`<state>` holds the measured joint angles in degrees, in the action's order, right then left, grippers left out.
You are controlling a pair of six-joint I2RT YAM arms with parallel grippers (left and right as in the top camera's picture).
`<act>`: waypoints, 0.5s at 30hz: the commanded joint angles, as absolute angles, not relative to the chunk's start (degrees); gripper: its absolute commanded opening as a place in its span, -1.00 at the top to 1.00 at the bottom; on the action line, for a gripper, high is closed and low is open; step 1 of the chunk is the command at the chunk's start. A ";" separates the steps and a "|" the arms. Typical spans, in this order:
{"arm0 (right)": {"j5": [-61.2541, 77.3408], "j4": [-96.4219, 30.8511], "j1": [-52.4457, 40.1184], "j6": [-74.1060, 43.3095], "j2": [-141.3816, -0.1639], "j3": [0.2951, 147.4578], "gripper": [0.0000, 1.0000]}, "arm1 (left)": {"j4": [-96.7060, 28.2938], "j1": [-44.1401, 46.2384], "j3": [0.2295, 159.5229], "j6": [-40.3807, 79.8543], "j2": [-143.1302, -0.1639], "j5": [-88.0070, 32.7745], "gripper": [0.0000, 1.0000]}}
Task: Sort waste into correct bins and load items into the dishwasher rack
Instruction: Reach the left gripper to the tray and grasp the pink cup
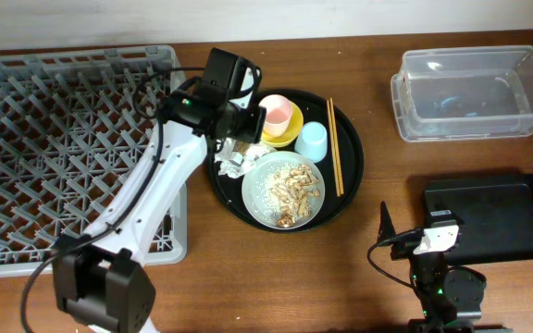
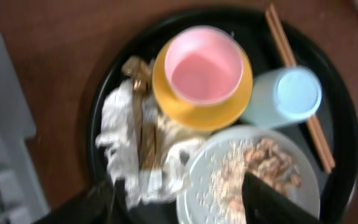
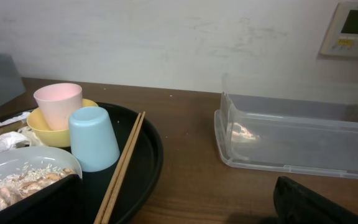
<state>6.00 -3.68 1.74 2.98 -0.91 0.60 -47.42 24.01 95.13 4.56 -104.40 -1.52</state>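
Note:
The crumpled white napkin [image 2: 120, 134] with golden-brown wrapper scraps [image 2: 143, 124] lies on the left of the round black tray [image 1: 352, 157]. My left gripper [image 2: 179, 205] hangs high above it, open. One finger is beside the napkin's lower end and the other is over the grey-blue plate [image 2: 197, 180] of food bits [image 2: 266, 158]. The pink cup [image 2: 204, 62] sits in the yellow bowl [image 2: 185, 112]. The light-blue cup [image 2: 288, 96] stands upside down beside the chopsticks [image 2: 281, 37]. My right gripper [image 3: 179, 205] is open and empty, well above the table to the tray's right.
The grey dishwasher rack [image 1: 54, 139] fills the left side, with my left arm crossing its right edge. The clear tub [image 1: 470, 92] stands at the back right. The shallow black container [image 1: 489, 217] lies in front of the tub, beside my right arm.

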 commanded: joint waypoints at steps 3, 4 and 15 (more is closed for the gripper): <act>5.69 -4.08 1.91 2.98 -0.51 0.32 -0.97 | -38.15 24.29 96.18 6.24 -108.81 -2.42 -0.27; 5.67 -4.08 1.91 2.98 -0.51 0.32 -0.97 | -36.45 24.29 96.18 8.56 -109.78 -2.42 -0.29; 5.69 -4.08 1.91 2.98 -0.51 0.32 -0.97 | -25.41 31.09 96.16 1.43 -118.17 -1.32 -0.25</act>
